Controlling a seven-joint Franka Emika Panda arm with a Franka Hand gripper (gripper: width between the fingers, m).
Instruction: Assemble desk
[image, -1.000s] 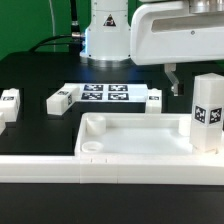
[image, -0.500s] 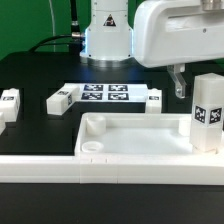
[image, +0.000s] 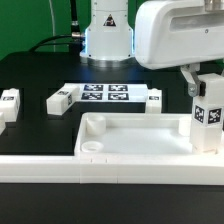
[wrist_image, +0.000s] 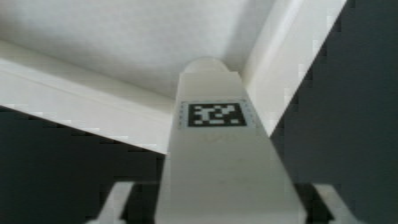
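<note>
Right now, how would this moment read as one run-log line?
tool shut on upright leg | leg stands at desk top corner, exterior view's right | three loose legs lie flat, apart from tool

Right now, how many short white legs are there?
4: one leg at the exterior view's left edge, two flanking the marker board, one upright in the tray. Others may be hidden.

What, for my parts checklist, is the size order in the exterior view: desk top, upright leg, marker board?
1. desk top
2. upright leg
3. marker board
The leg stands nearer the camera, so its place above the board is unsure.
</note>
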